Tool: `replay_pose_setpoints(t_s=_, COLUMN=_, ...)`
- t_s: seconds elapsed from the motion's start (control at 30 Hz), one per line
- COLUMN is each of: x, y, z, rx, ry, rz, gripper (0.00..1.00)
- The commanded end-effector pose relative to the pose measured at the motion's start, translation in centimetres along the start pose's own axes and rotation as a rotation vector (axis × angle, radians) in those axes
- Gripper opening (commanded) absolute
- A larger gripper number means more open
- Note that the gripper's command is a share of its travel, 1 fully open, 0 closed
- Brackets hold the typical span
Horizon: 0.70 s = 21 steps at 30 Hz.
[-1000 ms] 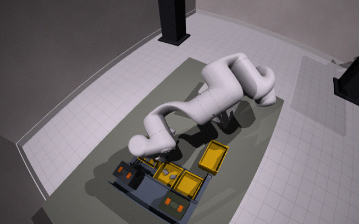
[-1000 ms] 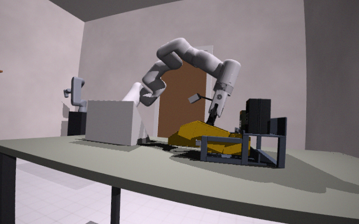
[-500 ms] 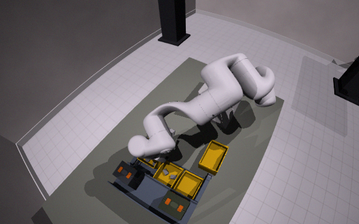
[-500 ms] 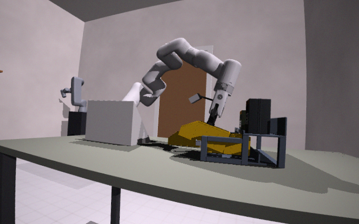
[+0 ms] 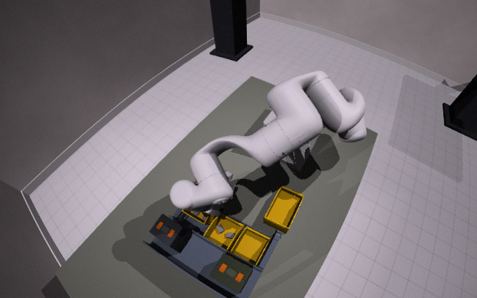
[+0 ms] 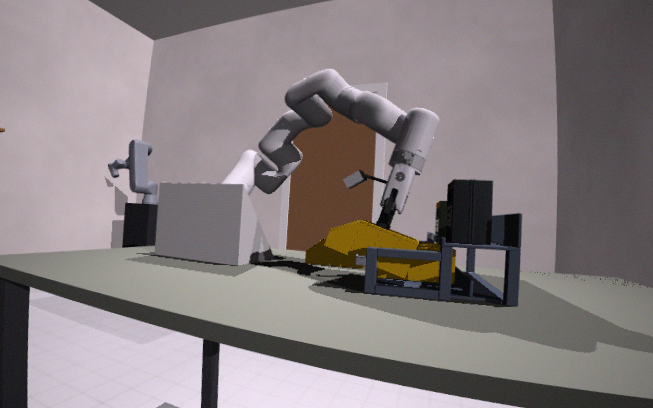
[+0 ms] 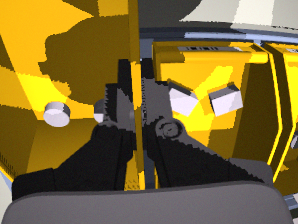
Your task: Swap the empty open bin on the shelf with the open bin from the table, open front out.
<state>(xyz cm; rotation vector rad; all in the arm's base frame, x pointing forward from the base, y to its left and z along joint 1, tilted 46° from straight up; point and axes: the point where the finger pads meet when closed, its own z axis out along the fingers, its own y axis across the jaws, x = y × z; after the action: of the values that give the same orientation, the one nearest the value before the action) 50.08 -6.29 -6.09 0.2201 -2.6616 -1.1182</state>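
Note:
My gripper is shut on the thin yellow side wall of the open bin with parts. I hold this bin tilted at the left end of the grey shelf, its low end toward the shelf. In the wrist view a small grey cylinder lies inside it. From above my arm hides most of this bin. The empty yellow bin stands on its base on the table, to the right of the shelf's front. Two more yellow bins sit in the shelf: the middle one holds grey blocks, the right one has a grey part in it.
Two dark boxes with orange marks stand on the shelf's top board, one at the left and one at the right. A large white block stands at the arm's base. The shelf's front lip lies under the held bin.

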Motion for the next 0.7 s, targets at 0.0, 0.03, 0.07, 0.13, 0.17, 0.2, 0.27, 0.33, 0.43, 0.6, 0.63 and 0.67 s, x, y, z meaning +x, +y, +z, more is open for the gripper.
replay_pose_setpoints(t_s=0.0, x=-0.04, y=-0.12, z=-0.28, rx=0.003, ry=-0.005, rz=0.001, gripper=0.0)
replay_pose_setpoints(t_s=0.03, x=-0.04, y=-0.12, z=-0.28, rx=0.003, ry=-0.005, rz=0.001, gripper=0.0)
replay_pose_setpoints(t_s=0.07, x=-0.04, y=-0.12, z=-0.28, rx=0.003, ry=-0.005, rz=0.001, gripper=0.0)
replay_pose_setpoints(t_s=0.13, x=-0.04, y=-0.12, z=-0.28, rx=0.003, ry=-0.005, rz=0.001, gripper=0.0)
replay_pose_setpoints(t_s=0.17, x=-0.04, y=-0.12, z=-0.28, rx=0.003, ry=-0.005, rz=0.001, gripper=0.0)
replay_pose_setpoints(t_s=0.2, x=-0.04, y=-0.12, z=-0.27, rx=0.003, ry=-0.005, rz=0.001, gripper=0.0)
replay_pose_setpoints(t_s=0.27, x=-0.04, y=-0.12, z=-0.26, rx=0.003, ry=-0.005, rz=0.001, gripper=0.0)
replay_pose_setpoints(t_s=0.33, x=-0.05, y=-0.12, z=-0.24, rx=0.003, ry=-0.005, rz=0.001, gripper=0.0)
replay_pose_setpoints(t_s=0.43, x=-0.07, y=-0.12, z=-0.18, rx=0.003, ry=-0.005, rz=0.001, gripper=0.0)
replay_pose_setpoints(t_s=0.6, x=-0.12, y=-0.11, z=-0.01, rx=0.003, ry=-0.005, rz=0.001, gripper=0.0)
replay_pose_setpoints(t_s=0.63, x=-0.14, y=-0.11, z=0.04, rx=0.003, ry=-0.005, rz=0.001, gripper=0.0)
replay_pose_setpoints(t_s=0.67, x=-0.15, y=-0.11, z=0.09, rx=0.003, ry=-0.005, rz=0.001, gripper=0.0)
